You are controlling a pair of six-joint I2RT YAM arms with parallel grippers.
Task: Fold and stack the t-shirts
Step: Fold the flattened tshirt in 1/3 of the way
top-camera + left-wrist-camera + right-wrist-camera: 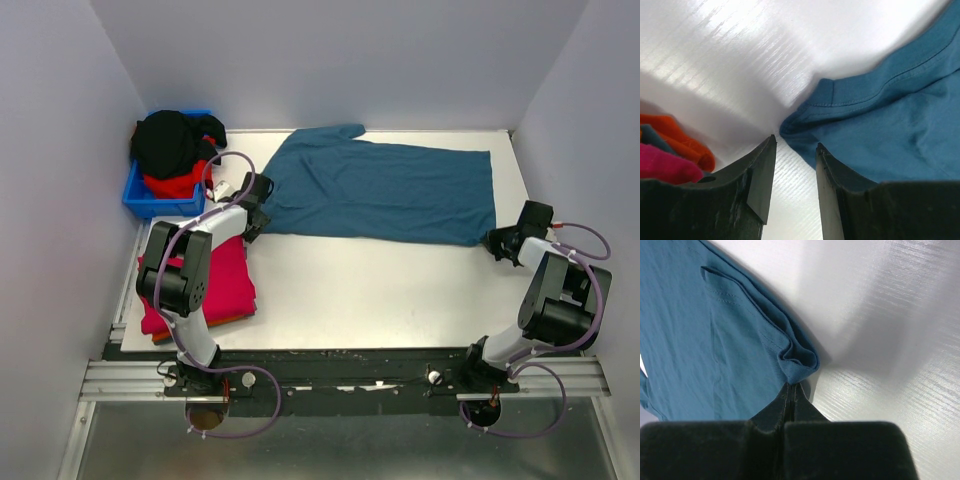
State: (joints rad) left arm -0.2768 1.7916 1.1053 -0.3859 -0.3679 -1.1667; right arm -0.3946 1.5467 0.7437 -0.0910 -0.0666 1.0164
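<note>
Teal-blue t-shirt: spread flat across the far half of the table, stretched lengthwise between the two arms; this looks like the shirt being folded.
Left gripper: low over the table at the shirt's left near corner; jaws moderately apart with nothing between them; the hemmed corner lies just ahead of the gap, so it seems lined up to take that corner.
Right gripper: at the shirt's right near corner; fingers closed together, a bunched fold of hem seemingly pinched at the tips; probably anchoring that end for a lift.
Finished stack: crimson-pink t-shirt folded at the table's left near edge; orange t-shirt showing beneath it; set apart from the working area.
Waiting shirts: black t-shirt and red t-shirt heaped in the blue bin at the far left corner.
Stage: early in this fold, judging by the flat cloth; both near corners likely need holding before the cloth can be folded over.
</note>
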